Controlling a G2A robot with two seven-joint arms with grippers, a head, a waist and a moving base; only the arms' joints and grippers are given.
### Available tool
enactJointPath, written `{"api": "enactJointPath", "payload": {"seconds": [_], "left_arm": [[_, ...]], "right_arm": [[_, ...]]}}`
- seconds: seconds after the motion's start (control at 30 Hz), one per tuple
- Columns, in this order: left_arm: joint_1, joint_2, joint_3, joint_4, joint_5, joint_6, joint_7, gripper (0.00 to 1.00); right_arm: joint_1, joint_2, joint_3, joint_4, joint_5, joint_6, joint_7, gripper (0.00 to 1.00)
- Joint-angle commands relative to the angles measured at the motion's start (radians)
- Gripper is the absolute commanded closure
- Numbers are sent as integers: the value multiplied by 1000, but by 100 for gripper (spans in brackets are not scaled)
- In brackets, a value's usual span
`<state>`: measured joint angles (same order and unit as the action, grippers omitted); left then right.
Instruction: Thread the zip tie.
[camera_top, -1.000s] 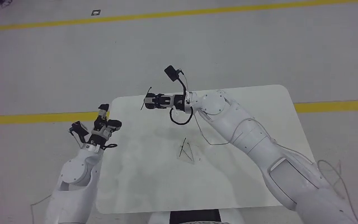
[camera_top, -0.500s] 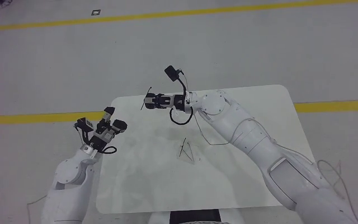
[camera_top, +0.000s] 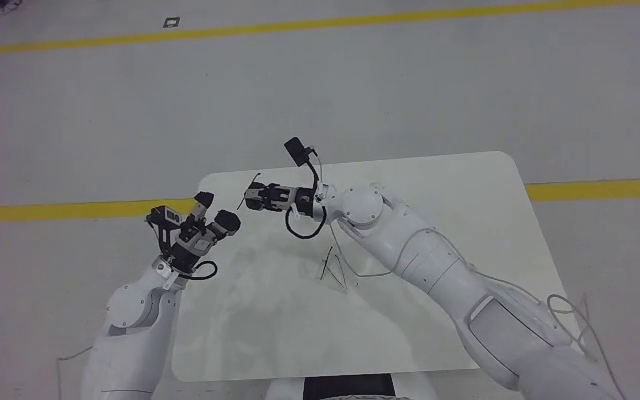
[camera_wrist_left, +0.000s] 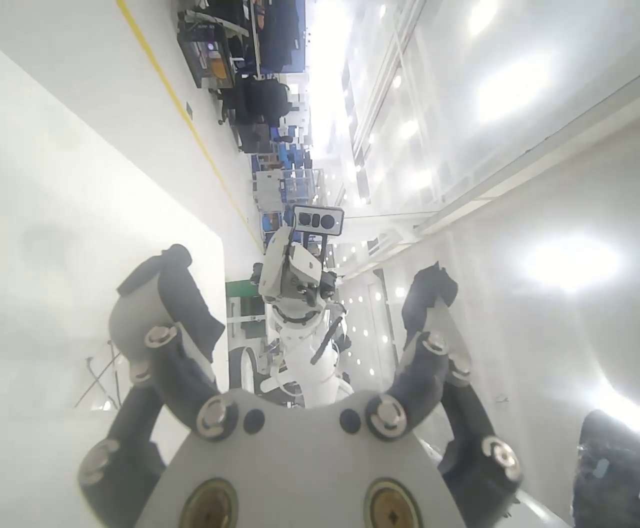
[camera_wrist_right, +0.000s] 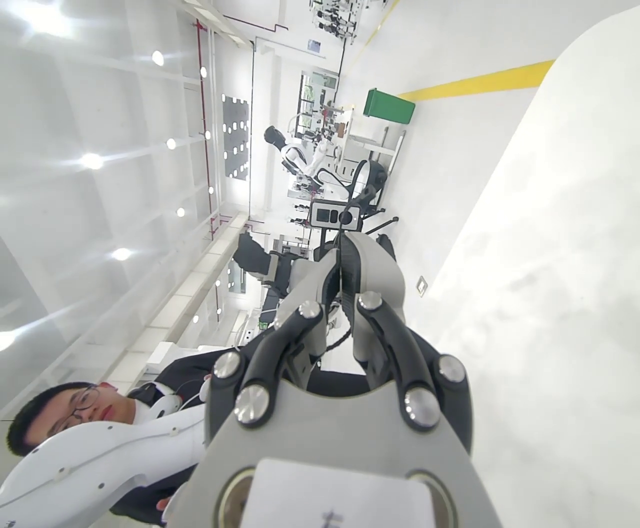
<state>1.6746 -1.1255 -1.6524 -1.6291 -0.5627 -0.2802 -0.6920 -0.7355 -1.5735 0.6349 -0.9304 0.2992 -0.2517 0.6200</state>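
Note:
Above the table's far left part, my right gripper (camera_top: 250, 198) is shut on a thin black zip tie (camera_top: 243, 200) that sticks out crosswise from its fingertips. In the left wrist view the zip tie (camera_wrist_left: 324, 345) hangs as a dark strip below that right gripper (camera_wrist_left: 300, 295). My left gripper (camera_top: 218, 209) stands open just left of the tie, a short gap away and facing it. Its own view shows the left gripper (camera_wrist_left: 305, 270) with fingers (camera_wrist_left: 167, 305) spread wide and nothing between them. In its own view my right gripper (camera_wrist_right: 342, 255) has its pads pressed together.
Two or three loose black zip ties (camera_top: 336, 268) lie near the middle of the white table (camera_top: 450, 200), also seen as loose zip ties (camera_wrist_left: 97, 370) past the left finger. The table's left edge runs under the left gripper. A yellow floor line (camera_top: 80, 210) passes behind.
My left gripper swung right and up toward the held tie. My right gripper shifted left and slightly nearer with the tie, narrowing the gap between them.

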Motion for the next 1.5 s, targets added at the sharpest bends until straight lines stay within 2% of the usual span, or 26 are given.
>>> {"api": "enactJointPath", "payload": {"seconds": [0.0, 0.13, 0.23, 0.37, 0.47, 0.57, 0.8, 1.0, 1.03, 1.1, 1.2, 1.33, 1.4, 1.47], "left_arm": [[0, 0, 0, 0, -1, 0, 1, 0], [0, 0, 0, 0, -1, 0, 1, 0], [-6, -2, 10, -1, 16, -10, 26, 0], [-12, -4, 27, 4, 0, -38, 23, 0], [-14, -6, 36, 11, -17, -54, 21, 0], [-17, -6, 39, 9, -14, -60, 13, 0], [-20, -7, 43, 6, -13, -53, 23, 0], [-19, -6, 45, 11, -13, -51, 18, 0], [-19, -6, 46, 12, -13, -52, 15, 10], [-18, -6, 47, 14, -14, -53, 12, 44], [-16, -5, 48, 17, -13, -55, 8, 67], [-15, -4, 49, 20, -11, -56, 4, 77], [-14, -4, 49, 22, -10, -57, 4, 87], [-12, -3, 50, 23, -10, -58, 3, 88]], "right_arm": [[0, 0, 0, -1, -1, 0, 0, 100], [0, 0, 0, -1, -1, 0, 0, 100], [-2, 1, 0, -1, -4, 2, -6, 100], [-31, 1, -3, -35, -63, 86, -74, 100], [-58, 0, 5, -59, -65, 128, -111, 100], [-76, 0, 19, -76, -67, 131, -143, 100], [-89, 0, 21, -86, -65, 128, -144, 100], [-112, 2, 43, -112, -69, 155, -133, 100], [-114, 2, 46, -114, -71, 157, -131, 100], [-118, 2, 51, -119, -76, 162, -129, 100], [-123, 1, 58, -126, -85, 170, -133, 100], [-130, 0, 66, -139, -95, 178, -135, 100], [-134, 0, 70, -144, -102, 179, -136, 100], [-138, 0, 75, -150, -109, 180, -137, 100]]}}
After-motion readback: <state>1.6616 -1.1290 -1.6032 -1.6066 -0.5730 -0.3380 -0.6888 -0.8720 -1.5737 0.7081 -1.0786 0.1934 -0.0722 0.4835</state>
